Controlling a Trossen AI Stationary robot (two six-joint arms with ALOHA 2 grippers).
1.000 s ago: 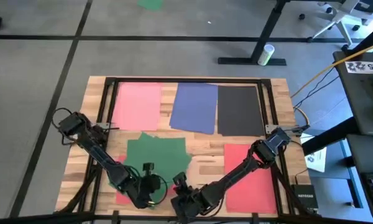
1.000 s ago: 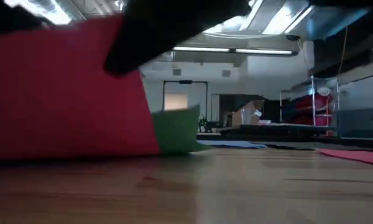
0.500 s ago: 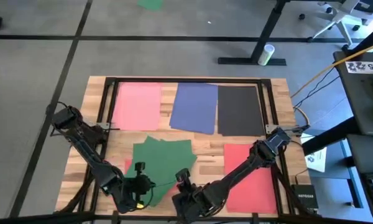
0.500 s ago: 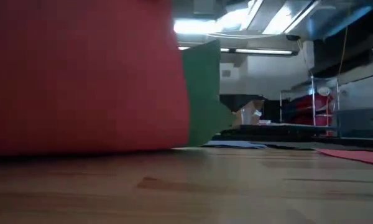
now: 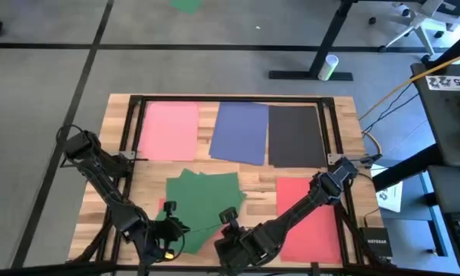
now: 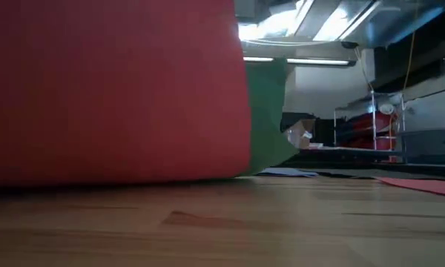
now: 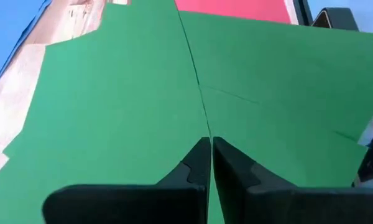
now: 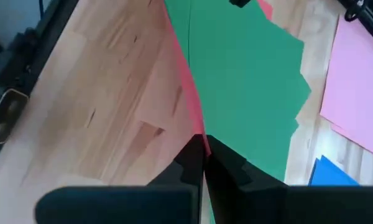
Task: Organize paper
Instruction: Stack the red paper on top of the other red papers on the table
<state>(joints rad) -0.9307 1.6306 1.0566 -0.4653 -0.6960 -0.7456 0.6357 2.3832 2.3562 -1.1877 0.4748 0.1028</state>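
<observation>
Several sheets of paper lie across the counter (image 5: 249,181) in the high view: pink (image 5: 169,129), blue (image 5: 241,132) and black (image 5: 295,135) in a far row, a red sheet (image 5: 310,215) near the right arm, and a fanned green stack (image 5: 205,201) at the near edge. The left hand (image 5: 167,230) and right hand (image 5: 228,227) sit at opposite near corners of that stack. Being thin and light, the sheets should bend and slide over one another, so an edge pinch, as here, looks the only real hold.

The low view gives what the overhead cannot: a red sheet (image 6: 111,89) with green behind it (image 6: 267,119) stands lifted and curving off the wood, showing how limp the paper is.

The left wrist view shows that hand's fingers (image 7: 196,168) clenched on the green sheets (image 7: 124,93), with creases running away from the grip; red paper (image 7: 236,11) lies beyond.

The right wrist view shows its fingers (image 8: 193,158) pinched on a red edge (image 8: 188,99) under the green (image 8: 242,81), a layer barely seen from above. Pink (image 8: 357,87) and blue (image 8: 332,174) lie beside it.
</observation>
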